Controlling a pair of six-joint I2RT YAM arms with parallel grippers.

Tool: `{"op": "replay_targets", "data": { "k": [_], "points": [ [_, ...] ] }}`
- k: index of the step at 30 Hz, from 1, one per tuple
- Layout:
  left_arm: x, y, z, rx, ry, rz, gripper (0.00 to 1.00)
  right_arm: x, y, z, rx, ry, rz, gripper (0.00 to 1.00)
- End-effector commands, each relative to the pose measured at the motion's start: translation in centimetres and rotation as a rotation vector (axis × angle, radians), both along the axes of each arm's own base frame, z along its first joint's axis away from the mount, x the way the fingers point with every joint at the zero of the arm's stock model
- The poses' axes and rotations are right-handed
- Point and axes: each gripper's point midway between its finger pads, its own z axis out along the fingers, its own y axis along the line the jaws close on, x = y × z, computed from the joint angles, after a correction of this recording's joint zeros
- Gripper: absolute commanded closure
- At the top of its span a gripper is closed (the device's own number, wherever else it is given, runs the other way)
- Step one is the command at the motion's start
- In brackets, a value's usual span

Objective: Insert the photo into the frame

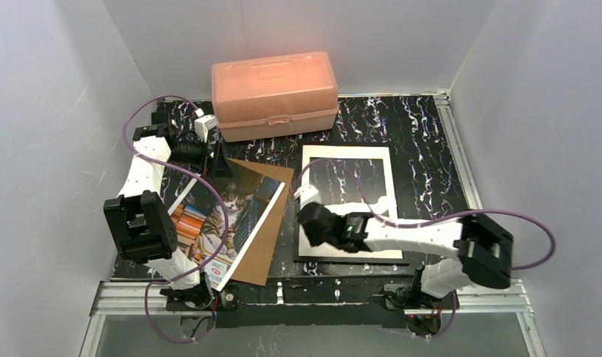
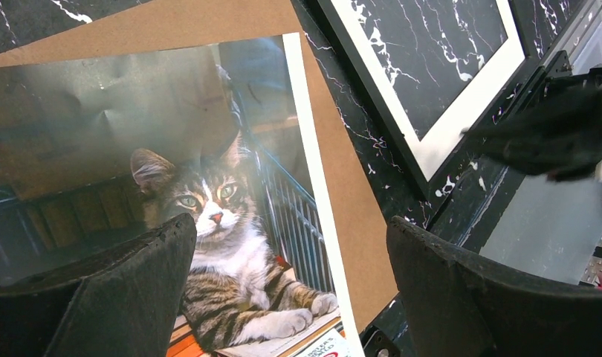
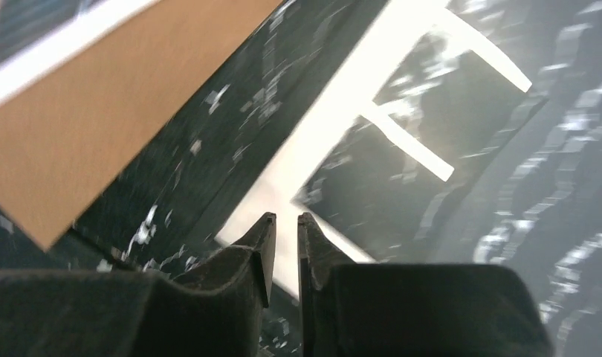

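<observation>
The photo (image 1: 224, 216), a cat print lying face up, rests on a brown backing board (image 1: 267, 245) at the left. It also shows in the left wrist view (image 2: 209, 208). The frame (image 1: 350, 175), black with a white mat (image 1: 348, 154) inside, lies flat at the right. My left gripper (image 1: 221, 165) is open and empty above the photo's far end, its fingers (image 2: 134, 282) straddling the photo's right edge. My right gripper (image 1: 307, 202) hovers over the frame's left side, above the mat (image 3: 331, 130). Its jaws are almost together with nothing between them.
A peach plastic box (image 1: 276, 93) stands at the back. White walls close in on both sides. The brown board (image 2: 342, 186) sticks out past the photo toward the frame (image 2: 380, 119). My right arm (image 2: 558, 134) shows dark and blurred in the left wrist view.
</observation>
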Motion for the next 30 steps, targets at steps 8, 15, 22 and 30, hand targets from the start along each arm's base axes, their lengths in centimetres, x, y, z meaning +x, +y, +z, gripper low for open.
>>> {"op": "replay_targets", "data": {
  "k": [8,15,22,30],
  "points": [
    [0.5,0.3,0.8,0.015,0.038,0.023,0.02,17.5,-9.4,8.7,0.164,-0.259,-0.487,0.60],
    [0.6,0.5,0.5,0.030,0.053,0.034,0.02,28.7,-6.7,8.6,0.209,-0.310,-0.474,0.61],
    [0.5,1.0,0.3,0.037,0.070,0.055,0.02,34.4,-1.3,5.4,0.234,-0.284,-0.408,0.67],
    [0.6,1.4,0.5,0.042,0.063,0.062,0.02,36.1,0.6,2.4,0.265,-0.265,-0.405,0.76]
  ]
}}
